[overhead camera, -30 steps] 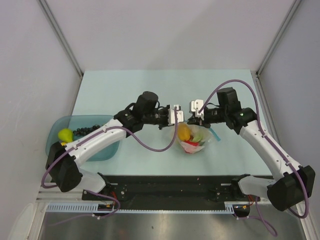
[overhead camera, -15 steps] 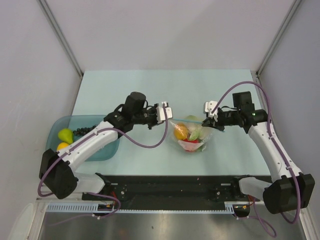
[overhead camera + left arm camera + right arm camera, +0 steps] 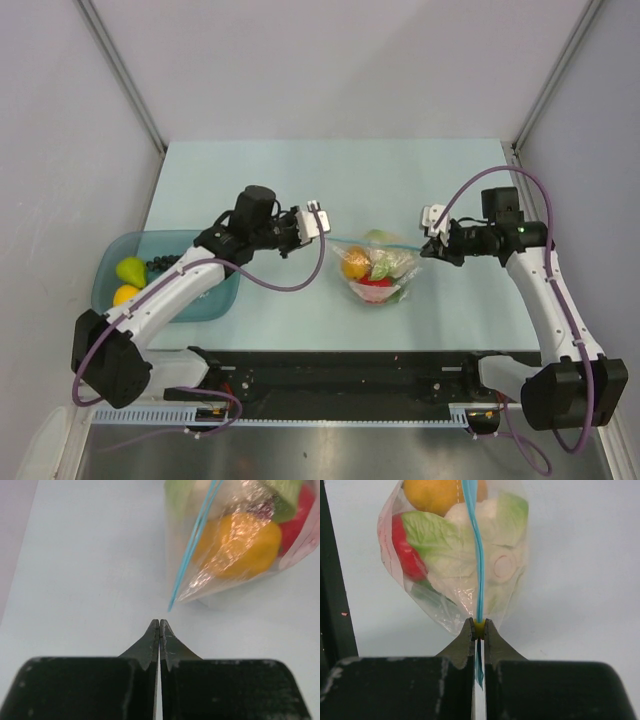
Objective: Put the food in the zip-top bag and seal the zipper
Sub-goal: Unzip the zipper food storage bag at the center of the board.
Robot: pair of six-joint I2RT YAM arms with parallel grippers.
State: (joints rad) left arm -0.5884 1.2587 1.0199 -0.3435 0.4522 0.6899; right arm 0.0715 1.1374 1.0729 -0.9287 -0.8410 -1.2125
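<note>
the zip-top bag (image 3: 382, 266) lies on the pale table (image 3: 250, 180) between the two arms, near the middle of the top view, with the food inside it: an orange round fruit (image 3: 354, 265), a red apple (image 3: 374, 291) and pale green-and-white lettuce pieces (image 3: 387, 264). the right gripper (image 3: 478, 625) has its fingers pressed onto the end of the zipper (image 3: 475, 555), pinching the light-blue strip right at the bag's edge; the strip runs straight away from the tips across the bag, and a short blue tail hangs back between the fingers. a small yellow spot shows at the pinch, too small to tell what it is. the left gripper (image 3: 159, 625) has its fingers pressed together with nothing between them; the opposite end of the blue strip (image 3: 193, 544) sits just beyond its tips, near but not touching. from the top view the left gripper (image 3: 321, 222) is just left of the bag and the right gripper (image 3: 427, 246) is at its right edge. a teal bowl (image 3: 215, 302) sits well apart at the left, under the left arm, holding a yellow-green fruit (image 3: 130, 268).
</note>
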